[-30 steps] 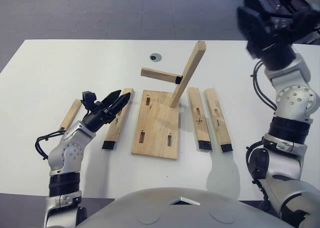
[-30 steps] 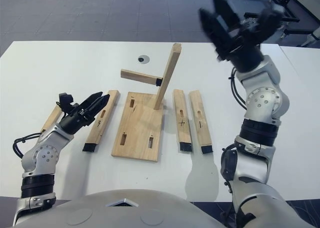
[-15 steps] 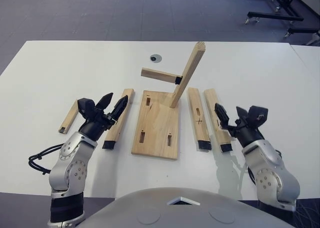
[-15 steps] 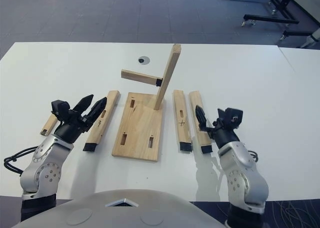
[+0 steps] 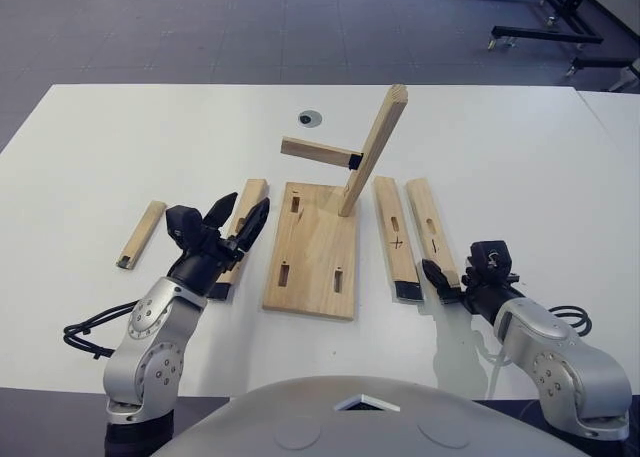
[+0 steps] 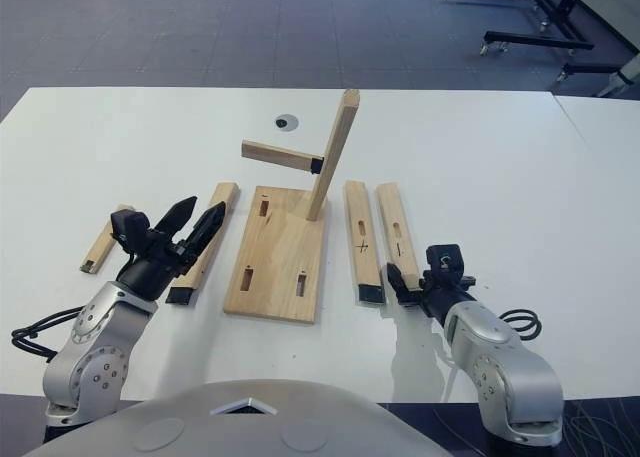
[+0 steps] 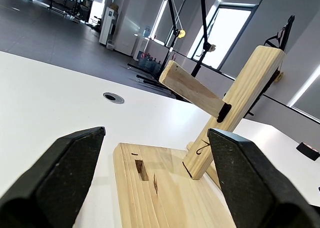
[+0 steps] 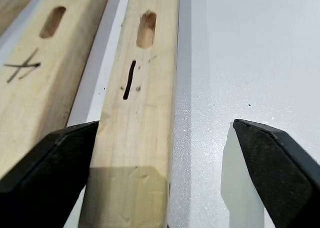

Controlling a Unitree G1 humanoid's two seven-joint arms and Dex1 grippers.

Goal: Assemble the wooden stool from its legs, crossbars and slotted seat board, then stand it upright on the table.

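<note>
The slotted seat board point(image 5: 312, 249) lies flat mid-table. One leg point(image 5: 377, 147) stands tilted in its far right slot, with a crossbar point(image 5: 318, 151) sticking out to the left. Two legs lie right of the board, one marked with a cross point(image 5: 394, 235) and one with a line point(image 5: 430, 227). A third leg point(image 5: 246, 215) and a short crossbar point(image 5: 140, 233) lie to the left. My left gripper point(image 5: 243, 209) hovers open over the left leg, facing the board point(image 7: 165, 198). My right gripper point(image 5: 447, 283) is open at the near end of the line-marked leg point(image 8: 135, 103), low on the table.
A small round hole point(image 5: 311, 118) sits in the white table point(image 5: 520, 157) behind the board. Cables loop out over the table by both arms point(image 5: 568, 320). Black wheeled stands point(image 5: 540, 32) are on the floor far right.
My right arm has swung down from high at the back right to the near end of the rightmost leg. My left gripper has drawn slightly nearer.
</note>
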